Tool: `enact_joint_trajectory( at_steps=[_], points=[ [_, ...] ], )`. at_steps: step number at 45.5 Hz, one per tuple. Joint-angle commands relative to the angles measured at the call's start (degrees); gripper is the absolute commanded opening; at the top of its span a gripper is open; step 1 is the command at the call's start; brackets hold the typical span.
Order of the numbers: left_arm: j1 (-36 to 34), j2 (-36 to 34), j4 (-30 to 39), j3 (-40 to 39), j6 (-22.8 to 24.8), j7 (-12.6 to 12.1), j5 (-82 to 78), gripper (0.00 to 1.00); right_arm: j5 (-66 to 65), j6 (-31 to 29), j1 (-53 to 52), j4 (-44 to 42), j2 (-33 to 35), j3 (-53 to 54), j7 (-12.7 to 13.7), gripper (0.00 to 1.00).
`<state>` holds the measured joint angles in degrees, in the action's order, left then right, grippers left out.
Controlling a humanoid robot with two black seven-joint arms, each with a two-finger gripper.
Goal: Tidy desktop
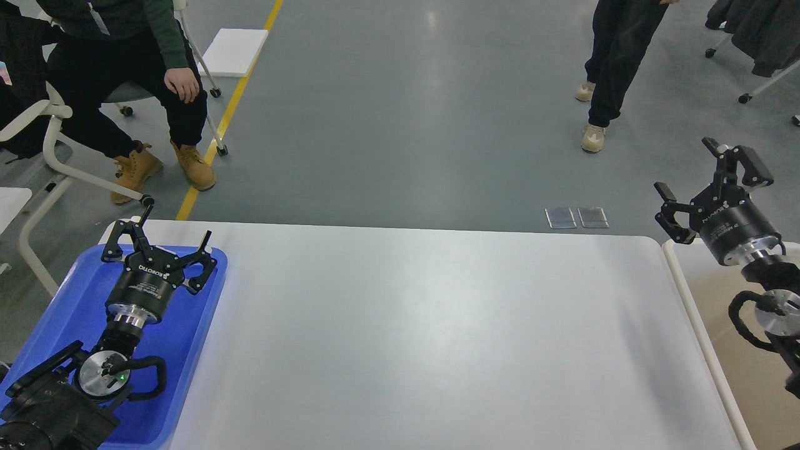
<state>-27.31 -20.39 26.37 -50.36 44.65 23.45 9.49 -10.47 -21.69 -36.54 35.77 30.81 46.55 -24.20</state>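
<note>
The desktop (pixel 425 337) is a wide white tabletop with rounded corners, and nothing lies on its white surface. My left gripper (pixel 176 226) is open and empty, held over the far end of the blue tray (pixel 75 306) at the table's left edge. My right gripper (pixel 687 167) is open and empty, held over the far left corner of the beige bin (pixel 687 294) at the table's right edge.
A seated person (pixel 125 69) on a chair is beyond the table's far left corner. Another person (pixel 615 56) stands on the grey floor at the far right. Two metal floor plates (pixel 576 217) lie behind the table.
</note>
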Motion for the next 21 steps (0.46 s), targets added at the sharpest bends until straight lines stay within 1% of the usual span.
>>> enact_joint_trajectory(
  at_steps=[1, 11, 21],
  points=[
    [0.06, 0.00, 0.08, 0.00, 0.00, 0.02, 0.00, 0.99, 0.10, 0.07, 1.38, -0.09, -1.81, 2.49, -0.32, 1.00],
    [-0.03, 0.00, 0.00, 0.00, 0.00, 0.02, 0.00, 0.99, 0.10, -0.01, 6.13, 0.00, -4.71, 12.77, -0.41, 1.00],
    [-0.03, 0.00, 0.00, 0.00, 0.00, -0.07, 0.00, 0.99, 0.10, -0.10, 7.97, 0.09, -5.15, 13.57, -0.41, 1.00]
  ],
)
